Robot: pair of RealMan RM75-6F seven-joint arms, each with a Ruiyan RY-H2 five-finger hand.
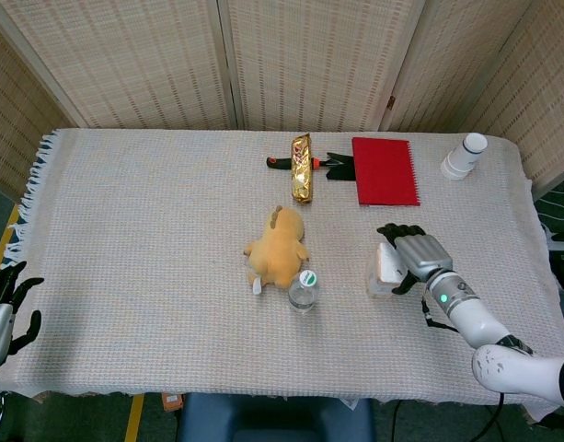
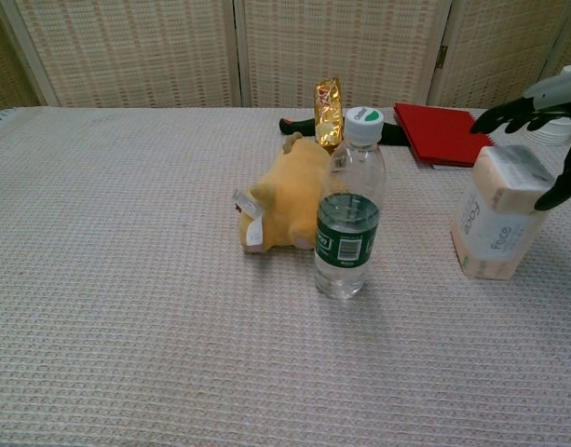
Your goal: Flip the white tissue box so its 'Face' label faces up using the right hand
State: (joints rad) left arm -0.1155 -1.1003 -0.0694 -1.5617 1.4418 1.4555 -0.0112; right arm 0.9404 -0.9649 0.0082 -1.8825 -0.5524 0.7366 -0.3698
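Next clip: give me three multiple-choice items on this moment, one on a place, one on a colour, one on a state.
1. What lies just behind the water bottle?
A. plush toy
B. notebook
C. paper cups

2. The notebook is:
A. blue
B. red
C. green

3. The tissue box is:
A. lying flat, label up
B. standing, label on its side
C. lifted off the table

Answers:
1. A: the yellow plush toy lies right behind the bottle.
2. B: its cover is red.
3. B: it stands on the cloth, the label faces sideways, and the right robot hand reaches around its top.
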